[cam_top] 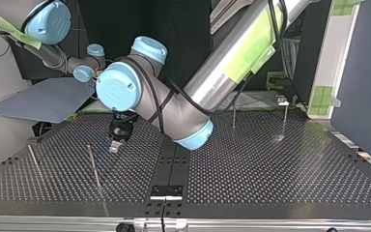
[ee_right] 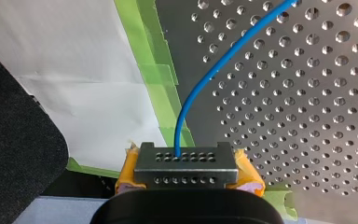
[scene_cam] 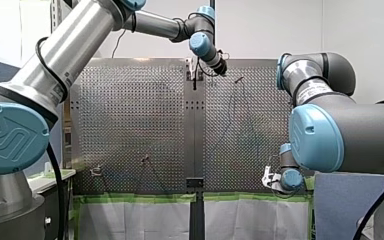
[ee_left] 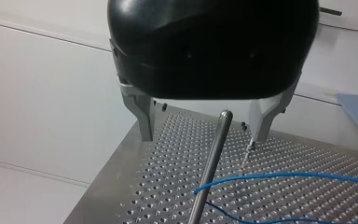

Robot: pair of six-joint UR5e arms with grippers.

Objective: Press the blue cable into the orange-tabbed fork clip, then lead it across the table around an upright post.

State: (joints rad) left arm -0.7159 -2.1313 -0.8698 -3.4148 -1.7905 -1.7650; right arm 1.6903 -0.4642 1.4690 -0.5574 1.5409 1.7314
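My left gripper (ee_left: 200,139) is open, its metal fingers (ee_left: 144,119) straddling the line of an upright post (ee_left: 212,168) just ahead, with nothing held. The blue cable (ee_left: 284,176) passes around that post. In the top view the left gripper (cam_top: 115,144) hangs just above the plate, close to the post (cam_top: 93,166). My right gripper (ee_right: 186,170) is shut on a grey holed block (ee_right: 186,163) from which the blue cable (ee_right: 200,84) runs out across the plate. It sits at the table's near right edge (scene_cam: 270,179). I cannot make out the orange-tabbed clip.
More thin posts stand on the plate (cam_top: 234,116) (cam_top: 285,118) (cam_top: 34,162). Green tape (ee_right: 156,70) and white sheeting line the table edge by my right gripper. A small fixture (scene_cam: 97,171) sits near the front view's lower left. A black centre strip (cam_top: 174,164) splits the plate.
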